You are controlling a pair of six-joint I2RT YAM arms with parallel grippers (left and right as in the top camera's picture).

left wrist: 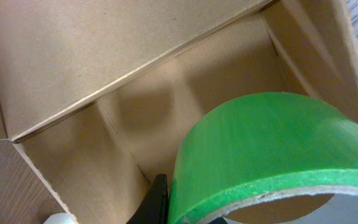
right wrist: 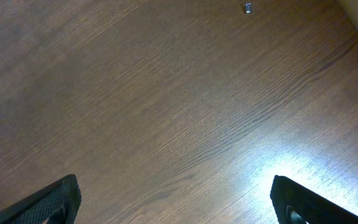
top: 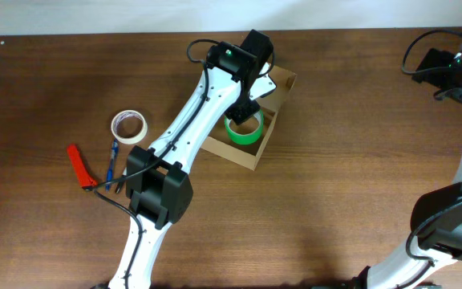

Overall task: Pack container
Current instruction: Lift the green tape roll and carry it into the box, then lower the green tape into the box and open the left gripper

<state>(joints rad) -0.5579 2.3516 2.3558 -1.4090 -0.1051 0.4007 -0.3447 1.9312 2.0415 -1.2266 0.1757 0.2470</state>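
- The small tan cardboard container (top: 235, 155) with its hinged flap sat open directly under the left gripper (top: 243, 106), on the dark brown wooden table (top: 335, 201).
- A green roll of adhesive tape (top: 245, 131) was held above the container, right at the left gripper's tips. In the left wrist view one dark finger (left wrist: 157, 199) stood against the roll's outer face.
- The left gripper pinched the roll by its wall.
- The right gripper (right wrist: 176, 202) hovered over bare table with its fingers spread wide and nothing between them, well apart from the container.
- By my judgement the container would handle as light and fairly stiff, though its thin walls would likely buckle under a hard squeeze and it could slide on the smooth wood when pushed.
- A sensible hold would be a pinch over one upright wall near a corner. For closing, it would be the free edge of the flap (which bends at its crease).
- The green roll looked rigid, with a cardboard core, and would best be taken by its wall.
- No brand, label or writing could be read. The cardboard (left wrist: 229, 68) was plain inside, and the green tape (left wrist: 266, 143) showed no print.
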